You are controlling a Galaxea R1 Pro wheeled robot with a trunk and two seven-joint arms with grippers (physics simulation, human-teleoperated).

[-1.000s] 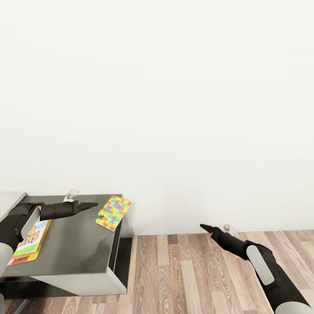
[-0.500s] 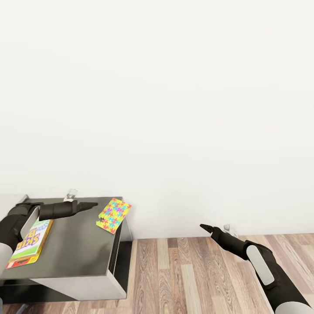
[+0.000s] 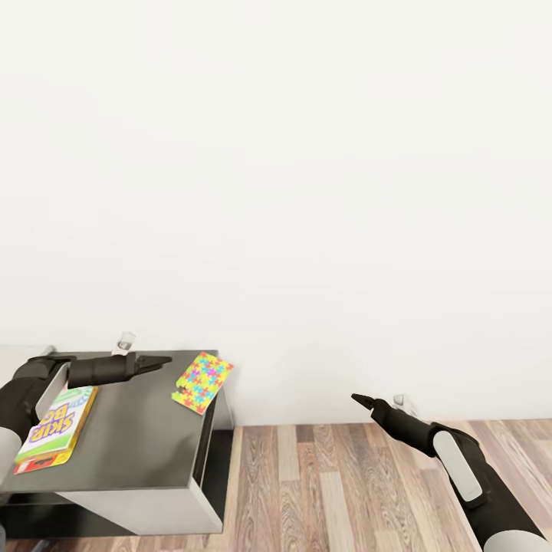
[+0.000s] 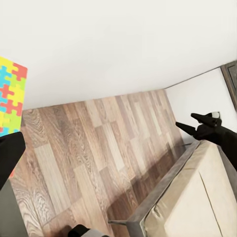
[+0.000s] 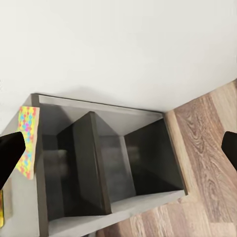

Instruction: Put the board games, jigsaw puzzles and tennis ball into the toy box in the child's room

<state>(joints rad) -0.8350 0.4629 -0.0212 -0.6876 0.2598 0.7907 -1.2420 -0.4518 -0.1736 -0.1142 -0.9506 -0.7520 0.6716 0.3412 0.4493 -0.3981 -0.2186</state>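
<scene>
Clearly we are still positioning ourselves, not grasping: both arms are held out in front of the trunk, and neither tool carries anything.

Our left tool point(image 3: 162, 359) hovers over the dark top of the bench point(image 3: 138, 437), its fingers drawn to a point so far as the head view shows, but we read it as open and empty. Our right tool point(image 3: 359, 399) hangs out over the wood-plank floor point(image 3: 337, 491), well apart from the bench, tips spread wide and empty too. In the left wrist view the right tool point(image 4: 190, 123) shows as a dark pointed shape above the bed point(image 4: 197, 197), whose beige mattress and grey frame lie low on the floor.

One jigsaw puzzle point(image 3: 202, 382), its lid bright with interlocking pieces, sits at the far right corner of the bench, tilted askew and overhanging the right edge, just beyond the left fingertips. Being that near the edge, it could slip off if nudged carelessly; we judge it the natural next pick for the left arm. A board game point(image 3: 55, 425) with a yellow border lies flat toward the near left edge, partly under our left forearm.

From the right wrist view we see the bench's dark open compartments point(image 5: 123, 163) below its top.
</scene>
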